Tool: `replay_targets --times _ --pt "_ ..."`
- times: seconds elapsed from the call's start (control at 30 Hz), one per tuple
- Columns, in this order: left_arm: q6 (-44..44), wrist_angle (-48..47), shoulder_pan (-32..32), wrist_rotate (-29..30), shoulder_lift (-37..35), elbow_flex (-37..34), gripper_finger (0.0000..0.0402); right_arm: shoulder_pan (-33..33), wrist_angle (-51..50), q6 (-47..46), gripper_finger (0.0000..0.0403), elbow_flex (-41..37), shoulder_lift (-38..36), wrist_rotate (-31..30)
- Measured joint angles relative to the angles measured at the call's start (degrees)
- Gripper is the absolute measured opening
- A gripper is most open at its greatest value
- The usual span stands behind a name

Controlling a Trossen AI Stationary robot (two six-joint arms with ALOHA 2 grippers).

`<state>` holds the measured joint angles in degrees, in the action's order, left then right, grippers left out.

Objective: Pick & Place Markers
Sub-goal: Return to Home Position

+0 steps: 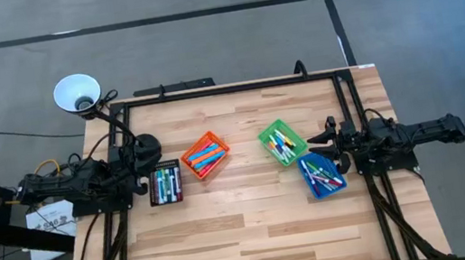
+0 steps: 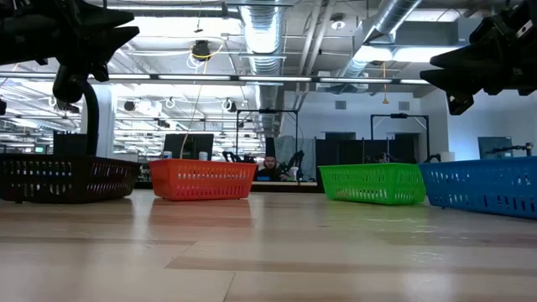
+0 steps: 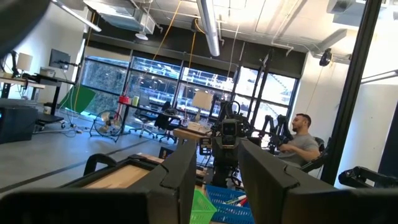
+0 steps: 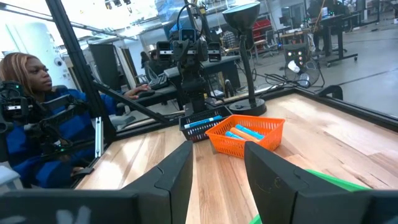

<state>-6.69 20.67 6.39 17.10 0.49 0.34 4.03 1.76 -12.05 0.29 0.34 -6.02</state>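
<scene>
Wood table [image 1: 257, 236], arms at opposite ends. Left gripper [image 3: 217, 155] open, empty, nearest the black bin [image 1: 152, 187]. Right gripper [image 4: 217, 152] open, empty, beside green bin [image 1: 267, 146] and blue bin [image 1: 306, 177]. Orange bin [image 1: 190, 166] mid-table. Markers [image 1: 207, 155] all binned, lengthwise, inboard of both grippers. Low view: mesh walls hide them, count unreadable.

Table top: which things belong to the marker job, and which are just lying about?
Job: markers, black bin, orange bin, green bin, blue bin, left gripper, right gripper, both open.
Lying about: white desk lamp, seated person.
</scene>
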Motion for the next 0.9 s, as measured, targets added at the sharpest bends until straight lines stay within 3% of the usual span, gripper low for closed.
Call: replay_targets --times 0.9 --pt "0.0 0.0 0.0 0.0 0.0 0.0 0.0116 0.0 0.0 0.0 0.0138 0.0 0.0 0.0"
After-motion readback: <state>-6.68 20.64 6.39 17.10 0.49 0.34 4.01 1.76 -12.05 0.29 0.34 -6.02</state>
